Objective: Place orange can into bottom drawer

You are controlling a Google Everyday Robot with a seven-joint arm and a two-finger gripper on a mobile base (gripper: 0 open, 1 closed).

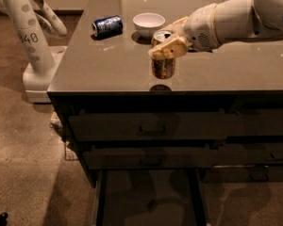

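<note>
The orange can (162, 68), slim with a silver top, is held upright in my gripper (166, 50), which is shut on its upper part. The can hangs slightly above the grey counter (104, 65), near the front edge, with its dark reflection just below it. My white arm (231, 18) reaches in from the upper right. The bottom drawer (146, 197) stands pulled open at the foot of the cabinet, directly below and in front of the can. Its flat dark interior shows nothing in it.
A dark blue can (107, 25) lies on its side at the counter's back left. A white bowl (149, 22) stands just behind my gripper. Two shut drawers with handles (152, 129) sit above the open one. Another white robot (26, 32) stands on the floor at left.
</note>
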